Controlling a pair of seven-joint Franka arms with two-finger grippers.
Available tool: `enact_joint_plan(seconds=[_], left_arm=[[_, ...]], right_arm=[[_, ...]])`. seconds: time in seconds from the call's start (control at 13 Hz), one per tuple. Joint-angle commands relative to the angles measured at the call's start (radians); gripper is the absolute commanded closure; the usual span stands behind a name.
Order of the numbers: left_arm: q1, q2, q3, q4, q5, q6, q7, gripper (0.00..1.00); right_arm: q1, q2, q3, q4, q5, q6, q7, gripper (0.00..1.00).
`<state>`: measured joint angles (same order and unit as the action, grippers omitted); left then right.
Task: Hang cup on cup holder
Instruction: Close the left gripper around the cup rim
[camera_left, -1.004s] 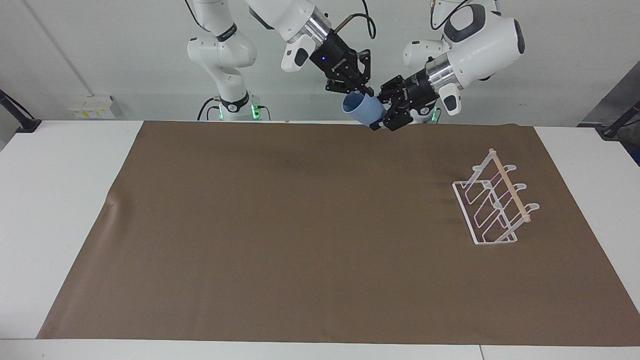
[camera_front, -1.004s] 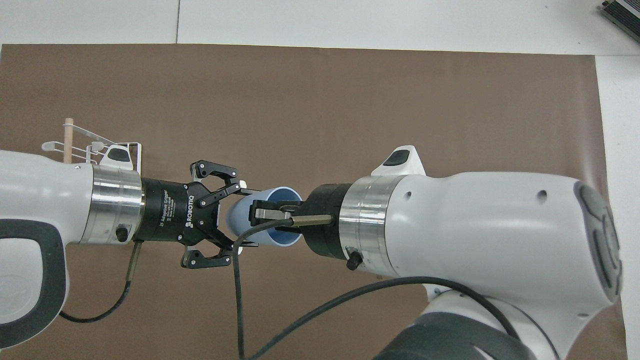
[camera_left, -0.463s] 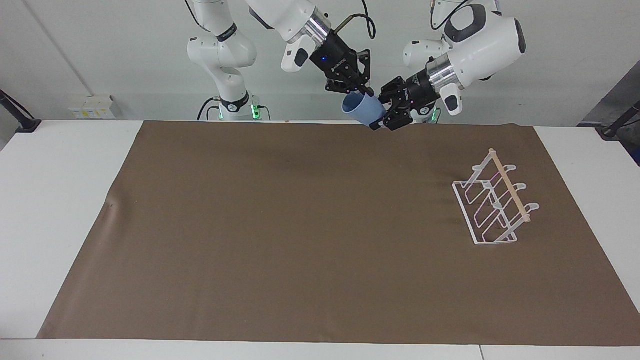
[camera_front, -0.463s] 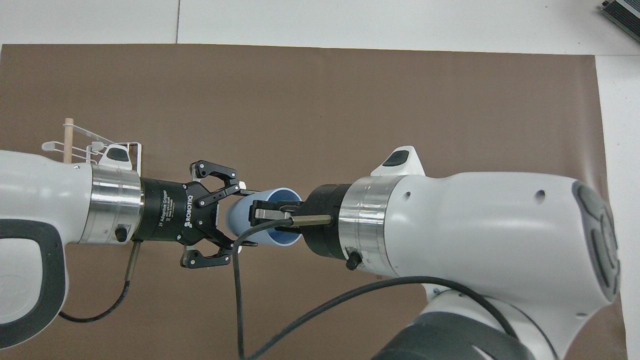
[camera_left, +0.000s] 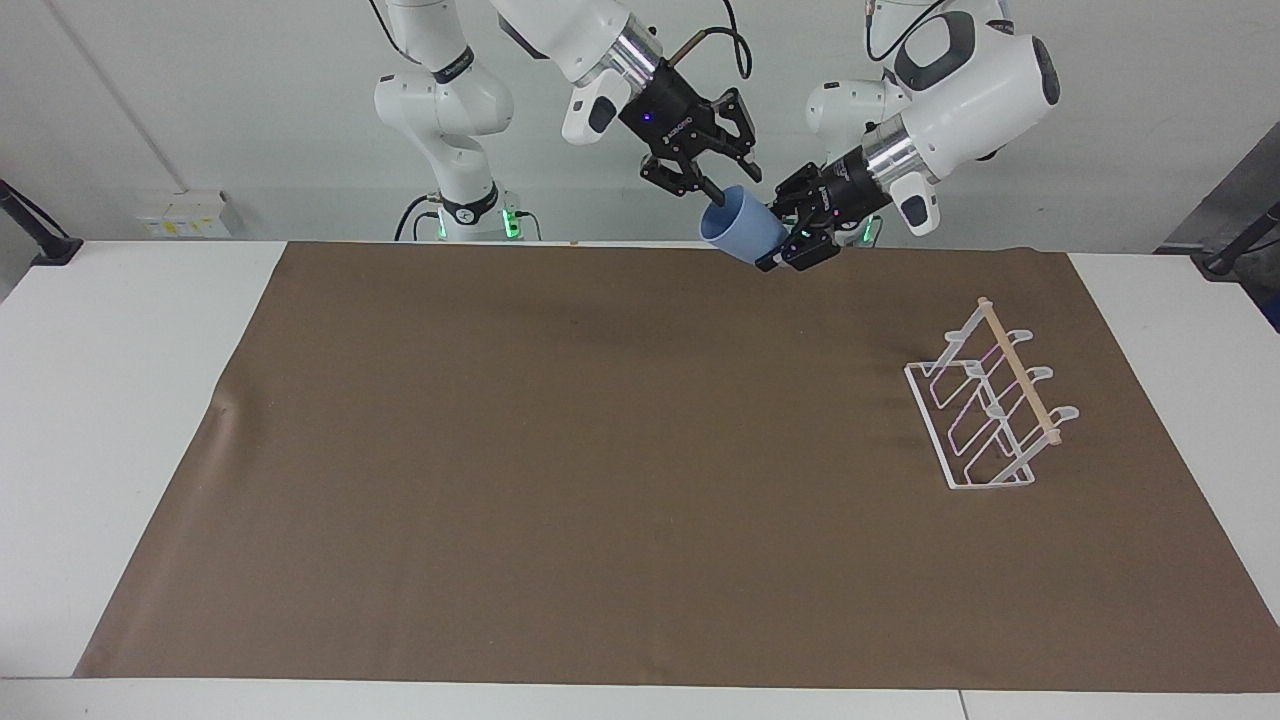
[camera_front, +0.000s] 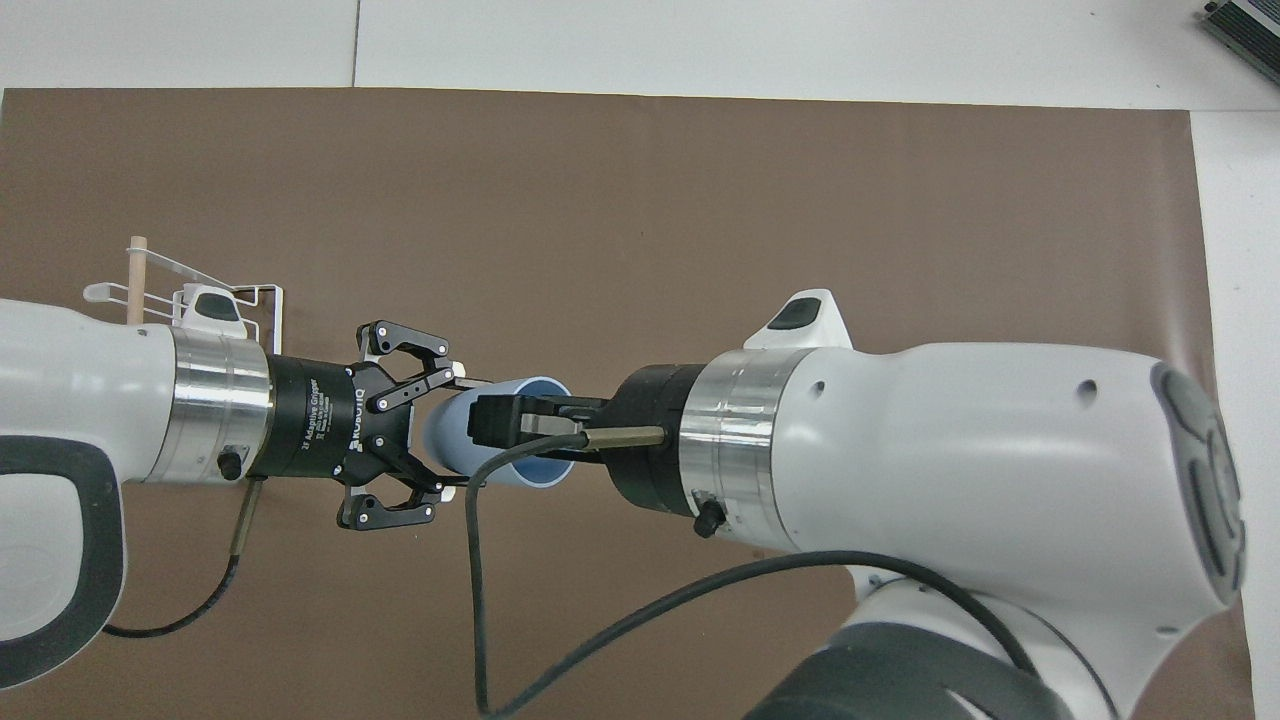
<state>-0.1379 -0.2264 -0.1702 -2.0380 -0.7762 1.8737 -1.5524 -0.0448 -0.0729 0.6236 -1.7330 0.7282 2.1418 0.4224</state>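
The light blue cup (camera_left: 742, 230) is held tilted in the air over the brown mat's edge nearest the robots, its mouth toward the right arm. My left gripper (camera_left: 778, 240) is shut on the cup's narrow base; it also shows in the overhead view (camera_front: 462, 436) with the cup (camera_front: 455, 440). My right gripper (camera_left: 728, 182) is open at the cup's mouth, one finger (camera_front: 500, 424) still inside the rim. The white wire cup holder (camera_left: 990, 420) stands empty on the mat toward the left arm's end. In the overhead view the holder (camera_front: 136, 275) is mostly hidden under the left arm.
A brown mat (camera_left: 600, 450) covers most of the white table (camera_left: 110, 400). The right arm's cable (camera_front: 470, 600) hangs below its wrist. Nothing else lies on the mat.
My right gripper has opened and let go of the cup's rim. My left gripper, still shut on the base, has drawn the cup a little toward the left arm's end.
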Motion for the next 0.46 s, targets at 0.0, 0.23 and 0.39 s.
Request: enact_joint_plan(seconds=[0.0,0.23,0.39], left_arm=[[0.009,-0.022,-0.002,-0.019,0.14,-0.01,0.011,1.0],[0.02,-0.016,0.0,-0.013,0.363,-0.008,0.026,1.0],[0.023,-0.01,-0.002,-0.005,0.487,0.007,0.029,1.0]], right_arm=[[-0.007,-0.011,0.004,-0.005,0.001,0.01,-0.013,0.0],[-0.018,-0.011,0.004,-0.008,-0.109,0.003,-0.172,0.0],[-0.027,-0.008,-0.008,-0.011,-0.188,-0.006,-0.383,0.0]])
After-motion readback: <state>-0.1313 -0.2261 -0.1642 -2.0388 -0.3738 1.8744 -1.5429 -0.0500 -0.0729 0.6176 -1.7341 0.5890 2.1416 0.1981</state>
